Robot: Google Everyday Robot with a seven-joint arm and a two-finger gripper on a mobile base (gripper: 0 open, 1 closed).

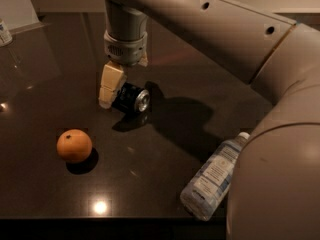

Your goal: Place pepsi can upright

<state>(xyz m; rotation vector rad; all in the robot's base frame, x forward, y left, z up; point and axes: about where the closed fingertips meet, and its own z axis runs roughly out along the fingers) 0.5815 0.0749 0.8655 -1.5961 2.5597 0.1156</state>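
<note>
The pepsi can lies on its side on the dark table, left of centre, with its silver end facing right and toward the camera. My gripper hangs down from the arm right at the can. One beige finger stands against the can's left end. The other finger is mostly hidden behind the wrist and the can. The jaws look open, with the can between them and resting on the table.
An orange sits at the front left. A clear plastic water bottle lies on its side at the front right, near the table's front edge. My large arm fills the right side of the view.
</note>
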